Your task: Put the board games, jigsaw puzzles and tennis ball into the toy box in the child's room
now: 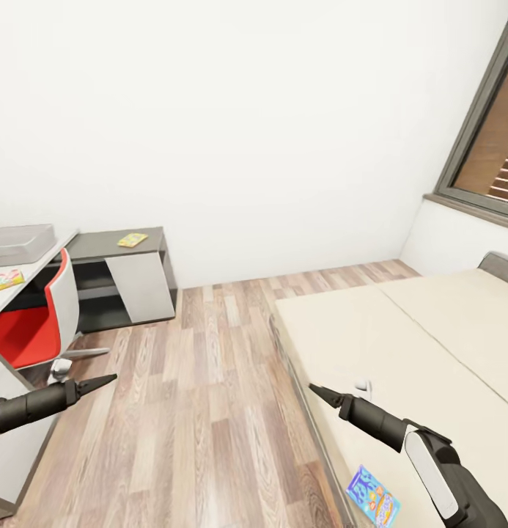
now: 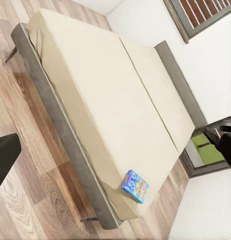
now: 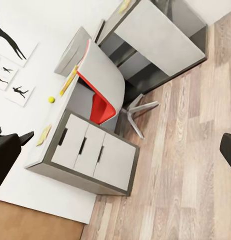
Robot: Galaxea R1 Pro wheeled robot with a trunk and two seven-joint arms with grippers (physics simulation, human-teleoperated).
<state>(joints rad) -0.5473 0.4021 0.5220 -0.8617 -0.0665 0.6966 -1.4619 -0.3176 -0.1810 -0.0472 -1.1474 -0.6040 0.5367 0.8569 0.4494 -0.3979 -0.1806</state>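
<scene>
At the far left of your head view, the shallow grey toy box [image 1: 19, 243] sits on the long light-grey table [image 1: 19, 290], with a multicoloured jigsaw square [image 1: 4, 280] just below it near the table's front edge. The red and grey chair [image 1: 35, 323] is tucked against that table. A second flat multicoloured piece [image 1: 133, 239] lies on the lower dark-grey counter [image 1: 100, 246]; whether it is a jigsaw or a game box cannot be told. In your right wrist view, the small yellow-green tennis ball [image 3: 51, 99] rests on the table top above the three-drawer unit [image 3: 93, 152].

Your left gripper [image 1: 100, 382] hangs at lower left, arm reaching toward frame centre; its fingers are spread wide open.

Through the middle, the wood-plank floor [image 1: 202, 381] runs open from the bottom edge up to the white wall [image 1: 246, 132].

Your right gripper [image 1: 321, 394] points up and left over the near edge of the cream bed [image 1: 400, 345], fingers likewise spread wide open. The small blue board game box [image 1: 372, 497] lies flat at the bottom, beside the bed's left edge. The left wrist view places it near a corner of the mattress.
</scene>
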